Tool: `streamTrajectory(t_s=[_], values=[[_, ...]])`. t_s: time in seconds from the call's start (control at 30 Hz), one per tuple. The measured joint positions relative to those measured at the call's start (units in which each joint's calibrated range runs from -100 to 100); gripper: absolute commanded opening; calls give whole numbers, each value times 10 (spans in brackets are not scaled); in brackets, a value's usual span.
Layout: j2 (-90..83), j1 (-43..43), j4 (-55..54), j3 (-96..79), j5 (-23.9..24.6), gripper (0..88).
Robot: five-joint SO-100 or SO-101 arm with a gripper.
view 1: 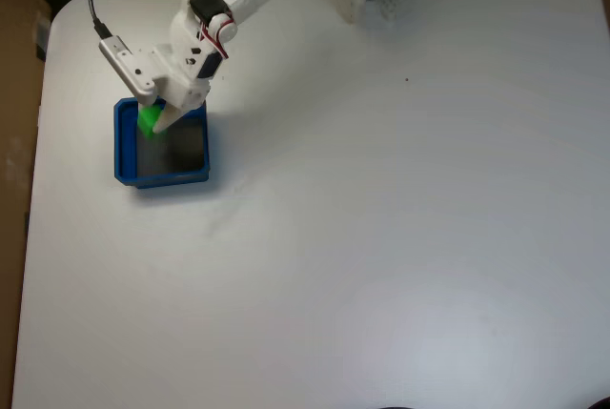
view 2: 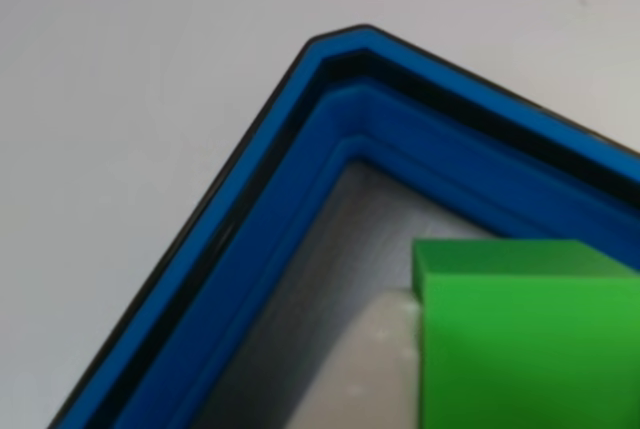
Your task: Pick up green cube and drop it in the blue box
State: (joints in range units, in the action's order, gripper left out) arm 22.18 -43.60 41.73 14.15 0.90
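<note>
- The pincer (view 1: 152, 121) hangs over the box's (view 1: 122, 147) upper left part in the fixed view, clamped on the cube (view 1: 148, 120), which sits at its tip above the grey floor
- In the other view the cube (view 2: 520, 339) is inside the line of the blue walls (view 2: 300, 219), near one corner, with a white finger (view 2: 370, 359) against its left face
- Risk: the cube is close to the wall rather than over the middle, so on release it could clip the thick rim and bounce out onto the table (view 1: 381, 237)
- Risk: a small, light cube may stick to one finger as the pincer parts, then fall late or askew
- Risk: if the arm dips lower, the finger could catch the wall and shove the box
- How high the cube is above the floor I cannot tell, so a bounce is hard to rule out
</note>
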Motion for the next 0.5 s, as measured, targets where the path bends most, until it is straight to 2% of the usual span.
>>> streamTrajectory(t_s=[0.5], values=[[20,0,-17,0,0,16]])
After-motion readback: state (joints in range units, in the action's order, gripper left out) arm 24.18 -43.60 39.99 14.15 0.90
